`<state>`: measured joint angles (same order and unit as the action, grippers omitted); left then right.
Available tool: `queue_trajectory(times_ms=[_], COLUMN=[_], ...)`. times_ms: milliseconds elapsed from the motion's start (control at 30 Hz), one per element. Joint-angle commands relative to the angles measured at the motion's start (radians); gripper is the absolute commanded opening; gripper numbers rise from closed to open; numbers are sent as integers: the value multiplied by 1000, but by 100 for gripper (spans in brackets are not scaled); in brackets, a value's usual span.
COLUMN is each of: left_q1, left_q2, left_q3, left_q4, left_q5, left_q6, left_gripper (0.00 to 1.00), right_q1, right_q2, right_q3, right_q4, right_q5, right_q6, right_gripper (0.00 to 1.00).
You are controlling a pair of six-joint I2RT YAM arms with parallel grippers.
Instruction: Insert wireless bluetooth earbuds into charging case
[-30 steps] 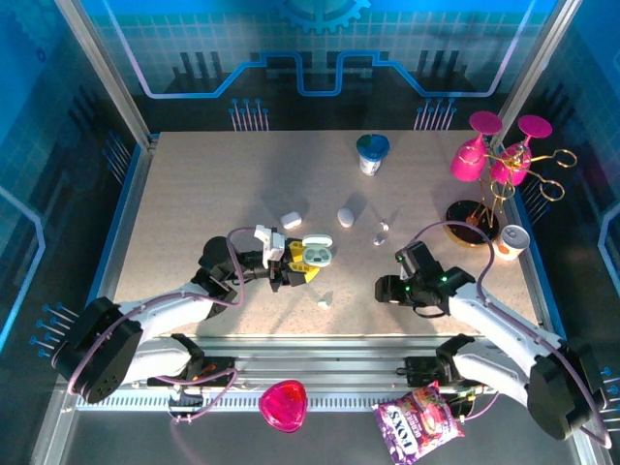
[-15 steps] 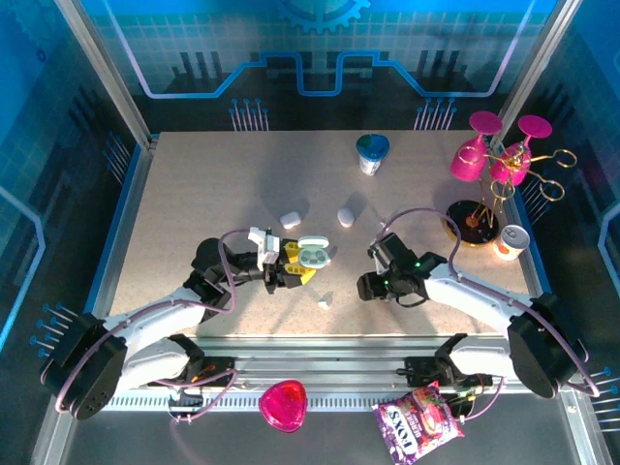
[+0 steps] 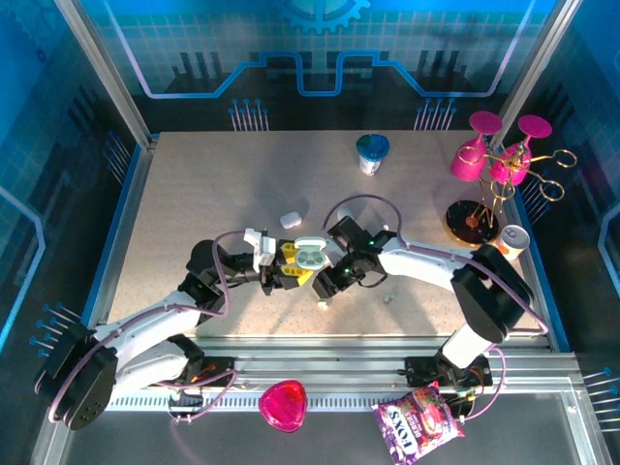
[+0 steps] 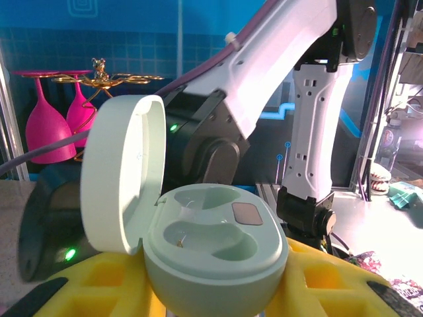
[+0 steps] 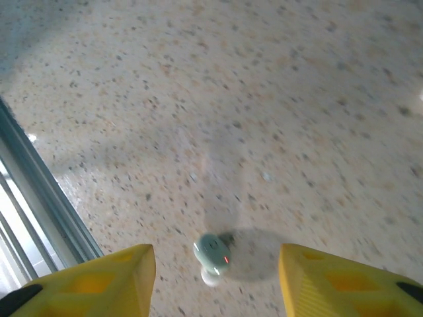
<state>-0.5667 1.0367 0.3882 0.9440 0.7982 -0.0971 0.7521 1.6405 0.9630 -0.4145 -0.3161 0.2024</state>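
Near the middle of the table (image 3: 194, 194), I am holding the charging case (image 4: 213, 254) in the left gripper (image 3: 298, 265). Its yellow fingers (image 4: 99, 282) are clamping the case body from both sides. The case lid (image 4: 122, 173) is standing open, and both wells are showing empty in the left wrist view. Just beside the case, toward the near edge, I am hovering the right gripper (image 3: 332, 279) over one earbud (image 5: 213, 253). The right fingers (image 5: 109, 276) are standing apart, with the earbud lying on the table between them and touching neither. A small red light is glowing on the earbud. A second white case (image 3: 289, 219) is lying farther back on the table, apart from both grippers.
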Motion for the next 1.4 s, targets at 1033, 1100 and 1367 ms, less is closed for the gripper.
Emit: queue_trajectory(times_ms=[1033,1100,1367], left_q1=[4,4,5], left_q2=[-26,-27,-30], left_q3=[19,17,17], left_q4=[-51,-51,-57], left_q5=[-5,-6,-7], left_q6=[40,37,41], left_gripper=[32,32,32], right_q1=[57,56,59], right_q2=[55,57,66], right_q3=[-78,-78,-103], right_q4=[68,72,71], right_q5=[-148,-147,-139], right_q6=[-25,-20,-20], right_gripper=[40,38,34])
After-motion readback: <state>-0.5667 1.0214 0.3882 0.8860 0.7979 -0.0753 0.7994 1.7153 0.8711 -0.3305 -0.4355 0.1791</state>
